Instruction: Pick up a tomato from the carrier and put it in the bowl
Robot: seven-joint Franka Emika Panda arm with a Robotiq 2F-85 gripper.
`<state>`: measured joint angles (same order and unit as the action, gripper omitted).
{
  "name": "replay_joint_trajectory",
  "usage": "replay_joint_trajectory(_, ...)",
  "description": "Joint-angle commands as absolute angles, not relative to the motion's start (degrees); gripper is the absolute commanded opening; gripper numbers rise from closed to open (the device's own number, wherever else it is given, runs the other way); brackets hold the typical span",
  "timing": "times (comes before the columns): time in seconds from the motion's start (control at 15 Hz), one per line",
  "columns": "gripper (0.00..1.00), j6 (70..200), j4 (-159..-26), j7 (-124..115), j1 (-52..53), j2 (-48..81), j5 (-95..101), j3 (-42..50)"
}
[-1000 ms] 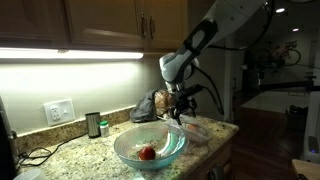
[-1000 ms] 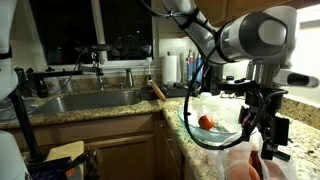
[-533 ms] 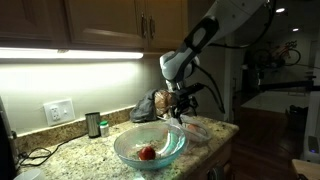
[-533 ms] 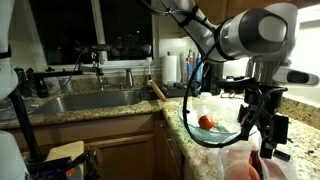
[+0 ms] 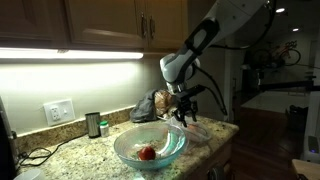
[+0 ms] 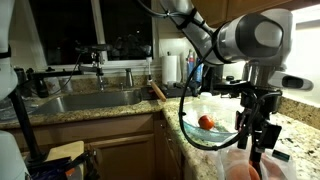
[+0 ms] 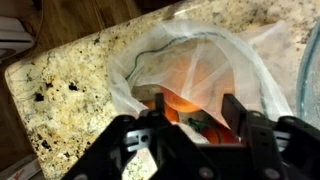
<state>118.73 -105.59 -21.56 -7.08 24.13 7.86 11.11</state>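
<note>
Tomato (image 7: 183, 101) in carrier (image 7: 215, 55), spread jaws flanking it.

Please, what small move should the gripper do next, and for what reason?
Probably lower the open gripper a little into the carrier. In the wrist view it hangs just above the opening, a tomato shows below between its fingers, and nothing is grasped yet.

A steel sink (image 6: 85, 101) and faucet (image 6: 98, 58) sit in the granite counter (image 6: 112, 113).
</note>
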Motion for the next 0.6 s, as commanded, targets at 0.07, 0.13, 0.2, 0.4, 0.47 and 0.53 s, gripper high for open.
replay_joint_trajectory(0.07, 0.46, 118.87, -109.97, -23.08, -5.9, 20.16, 9.07, 12.07)
replay_joint_trajectory(0.13, 0.43, 118.75, -110.0, -23.07, -5.86, 20.1, 9.12, 12.09)
replay_joint_trajectory(0.2, 0.31, 118.89, -110.24, -23.17, -5.84, 19.86, 9.18, 12.13)
replay_joint_trajectory(0.4, 0.3, 119.42, -110.81, -23.15, -6.05, 19.45, 9.29, 12.29)
replay_joint_trajectory(0.47, 0.33, 119.57, -110.94, -22.99, -6.24, 19.39, 9.21, 12.37)
replay_joint_trajectory(0.53, 0.35, 119.8, -111.06, -22.91, -6.47, 19.38, 9.15, 12.55)
